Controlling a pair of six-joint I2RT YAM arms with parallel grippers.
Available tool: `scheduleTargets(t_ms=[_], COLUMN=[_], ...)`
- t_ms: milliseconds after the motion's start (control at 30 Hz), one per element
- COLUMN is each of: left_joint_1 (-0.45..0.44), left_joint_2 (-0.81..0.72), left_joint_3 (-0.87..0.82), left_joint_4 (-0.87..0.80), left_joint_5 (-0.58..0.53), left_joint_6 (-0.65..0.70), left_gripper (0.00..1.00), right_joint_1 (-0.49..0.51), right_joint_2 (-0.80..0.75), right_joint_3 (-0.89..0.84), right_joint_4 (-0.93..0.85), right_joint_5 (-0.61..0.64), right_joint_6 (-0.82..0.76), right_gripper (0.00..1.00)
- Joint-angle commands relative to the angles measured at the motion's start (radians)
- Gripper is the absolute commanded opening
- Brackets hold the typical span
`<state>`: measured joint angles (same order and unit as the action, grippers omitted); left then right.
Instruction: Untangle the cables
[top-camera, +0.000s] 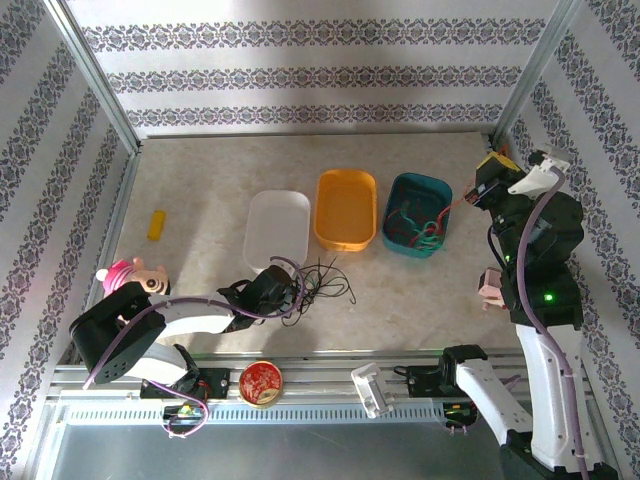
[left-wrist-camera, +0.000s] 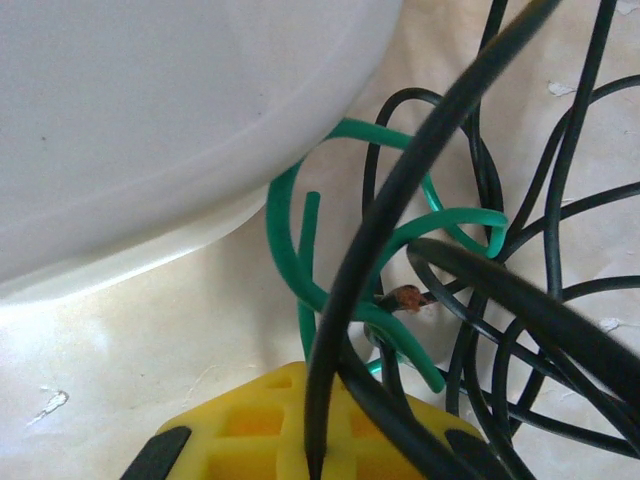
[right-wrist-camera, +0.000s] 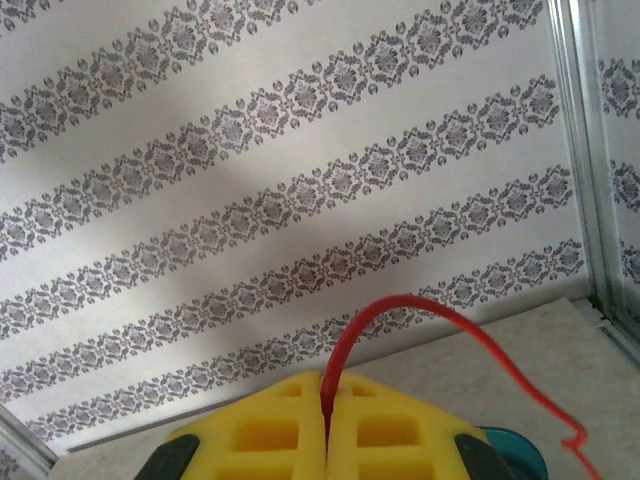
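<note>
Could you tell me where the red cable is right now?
The red cable is clamped in the right claw, raised on the right of the top view, and runs down to the teal tray beside the orange tray.

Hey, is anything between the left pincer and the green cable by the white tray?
Yes, black cables loop across the green cable right in front of the left pincer, which is shut on one.

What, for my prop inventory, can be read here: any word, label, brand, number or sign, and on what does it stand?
No text here can be read.
On the round red tin by the near rail: a gold mark on the lid, too small and blurred to read.
On the wallpaper: ornament bands, no letters.
On the white tray, orange tray and teal tray: no label seen.
</note>
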<state>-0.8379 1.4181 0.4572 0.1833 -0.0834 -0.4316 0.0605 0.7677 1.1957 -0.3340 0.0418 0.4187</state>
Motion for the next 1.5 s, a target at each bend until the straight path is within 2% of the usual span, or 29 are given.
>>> scheduleTargets(t_ms=[0,267,400,467,567,633,700,767,933,1000,1133,1233,1467], left_joint_1=[-0.006,-0.006,-0.006,-0.006,-0.006,-0.006,-0.006,-0.006,-0.010,-0.015,-0.018,-0.018,-0.018], left_joint_2=[0.017,-0.004,-0.048,-0.066,-0.090,-0.103,-0.112,-0.117,-0.084,-0.057,-0.044,-0.058,-0.093], left_joint_3=[-0.030,0.020,0.053,0.073,0.100,0.121,0.136,0.156,0.233,0.261,0.257,0.231,0.166], left_joint_4=[-0.085,-0.029,0.004,0.012,0.028,0.036,0.044,0.046,0.009,-0.015,0.013,0.039,0.047], left_joint_5=[-0.030,0.048,0.091,0.105,0.123,0.136,0.153,0.181,0.276,0.276,0.202,0.062,-0.172], left_joint_6=[0.000,0.063,0.079,0.085,0.093,0.096,0.099,0.108,0.146,0.165,0.153,0.108,-0.005], left_gripper=[0.00,0.00,0.00,0.10,0.42,0.59,0.67,0.72,0.74,0.74,0.74,0.75,0.76], right_joint_1=[-0.010,-0.010,-0.009,-0.007,0.015,0.064,0.129,0.206,0.405,0.462,0.497,0.477,0.291], right_joint_2=[-0.004,-0.001,-0.005,-0.005,-0.010,-0.017,-0.021,-0.015,0.048,0.077,0.093,0.090,0.087], right_joint_3=[0.002,0.002,0.005,0.000,-0.033,-0.083,-0.148,-0.216,-0.367,-0.381,-0.353,-0.286,-0.116], right_joint_4=[0.001,0.000,0.001,0.003,0.025,0.045,0.066,0.089,0.193,0.194,0.190,0.159,0.116], right_joint_5=[0.032,-0.108,-0.257,-0.344,-0.443,-0.448,-0.420,-0.377,-0.285,-0.231,-0.158,-0.149,-0.213], right_joint_6=[-0.007,-0.015,-0.010,0.011,0.082,0.127,0.162,0.197,0.285,0.277,0.233,0.175,0.116], right_gripper=[0.00,0.00,0.00,0.00,0.00,0.00,0.00,0.00,0.00,0.00,0.00,0.00,0.00])
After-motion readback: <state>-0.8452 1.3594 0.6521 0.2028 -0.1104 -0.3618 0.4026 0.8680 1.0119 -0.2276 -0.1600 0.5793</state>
